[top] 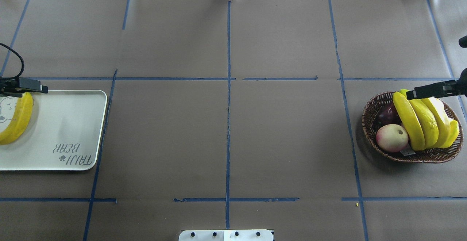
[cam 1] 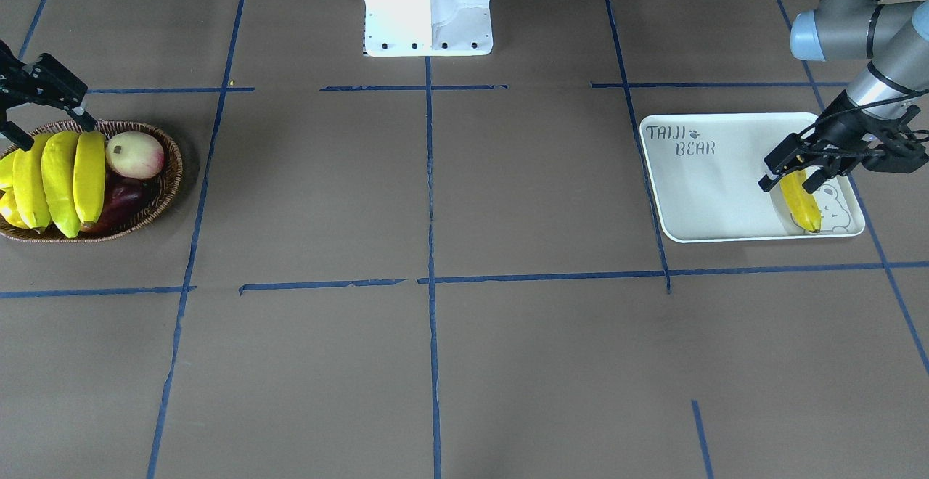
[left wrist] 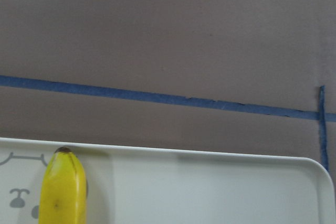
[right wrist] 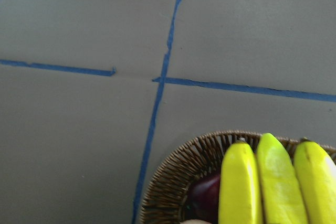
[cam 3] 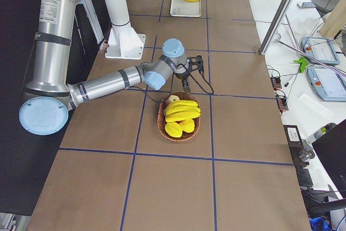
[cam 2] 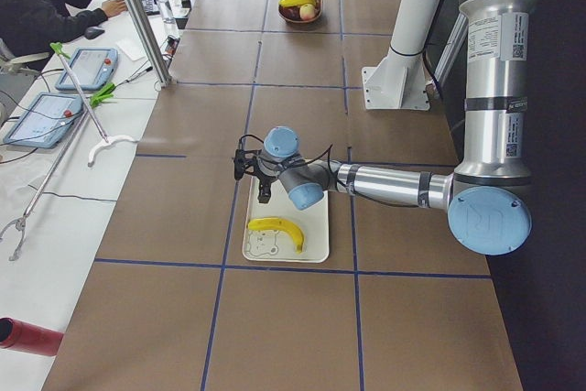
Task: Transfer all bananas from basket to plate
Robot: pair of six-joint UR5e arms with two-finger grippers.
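Observation:
One banana [cam 1: 800, 207] lies on the white plate [cam 1: 718, 189], over the bear drawing at its outer end. My left gripper [cam 1: 790, 178] hangs open well above that banana's far tip, its fingers apart from it. In the left wrist view the banana [left wrist: 65, 190] rests on the plate [left wrist: 210, 187] with no finger in sight. Three bananas [cam 1: 62, 178] lie side by side in the wicker basket [cam 1: 170, 174]. My right gripper [cam 1: 54, 134] is open and holds nothing, well above their far ends.
A pale pink apple [cam 1: 135, 154], a dark purple fruit [cam 1: 120, 199] and a stubby yellow fruit [cam 1: 9, 210] share the basket. The robot's white base [cam 1: 428, 7] stands at mid-table. A person [cam 2: 37, 2] sits at a side desk with tablets.

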